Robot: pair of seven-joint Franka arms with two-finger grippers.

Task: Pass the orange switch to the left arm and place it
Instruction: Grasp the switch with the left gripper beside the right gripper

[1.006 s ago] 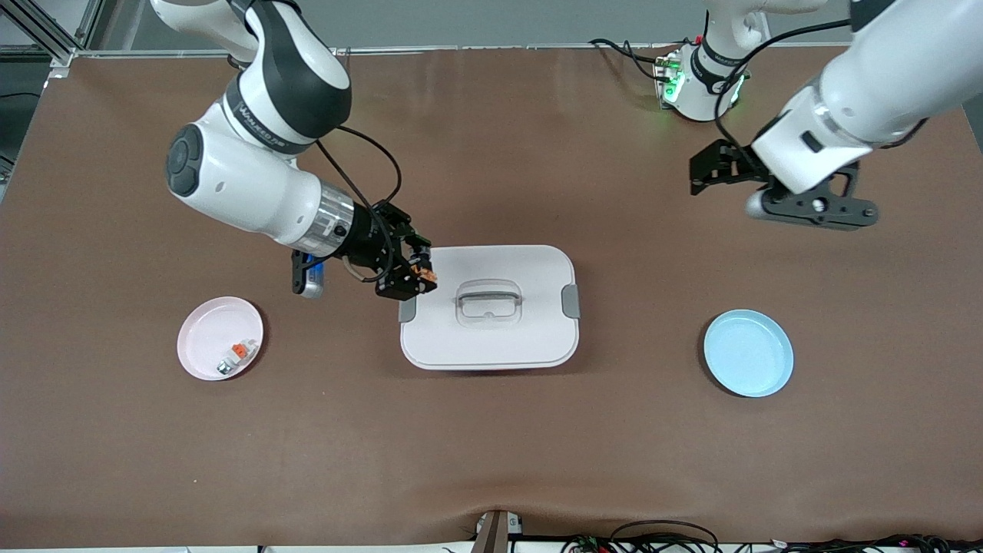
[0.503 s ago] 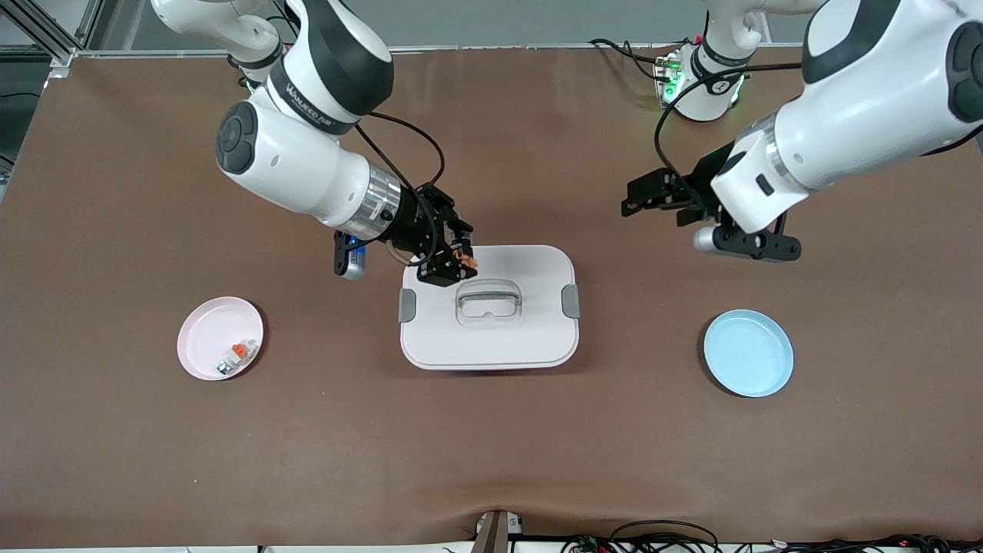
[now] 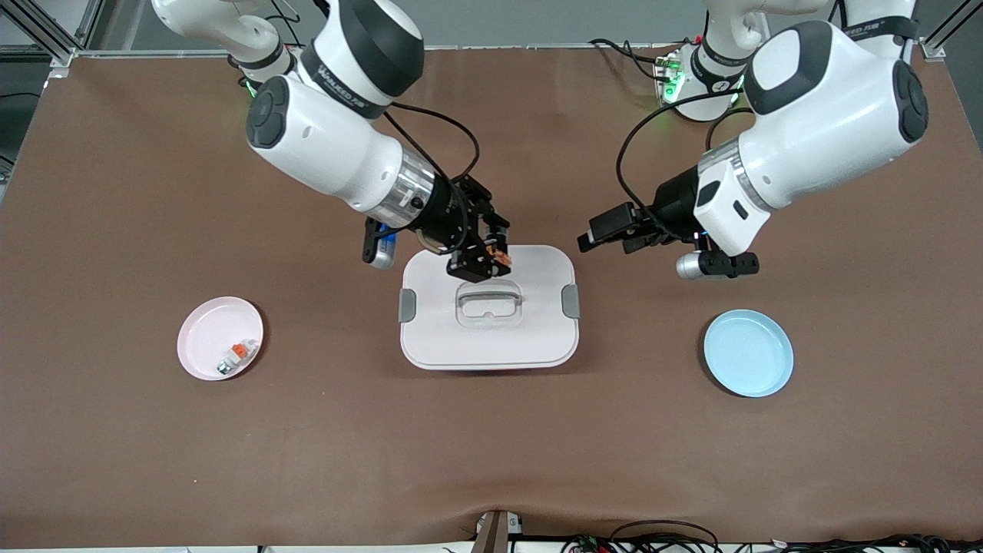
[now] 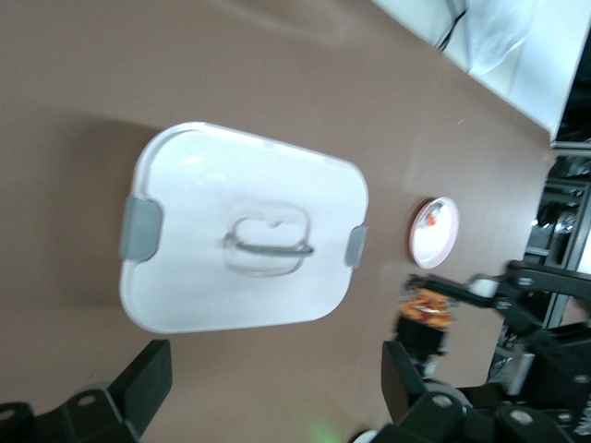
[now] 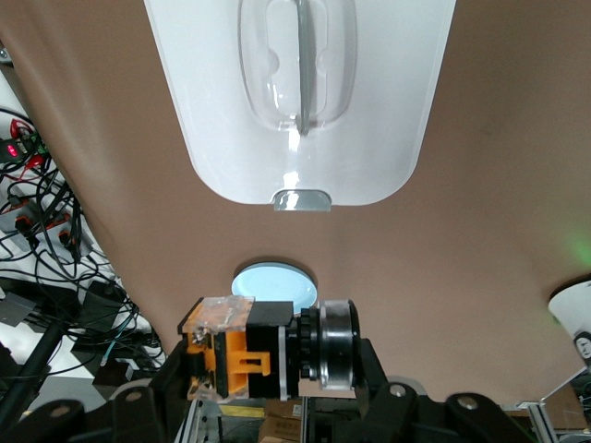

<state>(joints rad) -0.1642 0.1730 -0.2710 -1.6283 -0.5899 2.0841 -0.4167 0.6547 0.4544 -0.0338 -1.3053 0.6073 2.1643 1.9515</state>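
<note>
Hands first: the right hand (image 3: 491, 261) hangs over the edge of the box (image 3: 488, 338) that lies farther from the front camera, its fingers pinched tight on the orange switch (image 3: 499, 256). The right wrist view shows that switch (image 5: 268, 349) clamped crosswise between the fingers, its orange and black body at one end and a silvery ring at the other, with the box lid and its recessed handle (image 5: 300, 65) below. The left hand (image 3: 607, 233) is up in the air over bare counter (image 3: 491, 461), just off the box's corner at the left arm's end, and its fingers are spread wide with nothing between them; in the left wrist view one dark finger (image 4: 148, 383) shows at each side of the gap. The two hands point toward each other across the box and are apart. The white box sits on the middle of the brown counter, lid on, with a grey clip (image 3: 570, 300) on each short side. A pink plate (image 3: 201, 326) lies toward the right arm's end and holds a small white-and-grey part with an orange top (image 3: 236, 355); it seems to rest near the plate's rim, though it is too small to be sure. A blue plate (image 3: 748, 352) lies toward the left arm's end.
</note>
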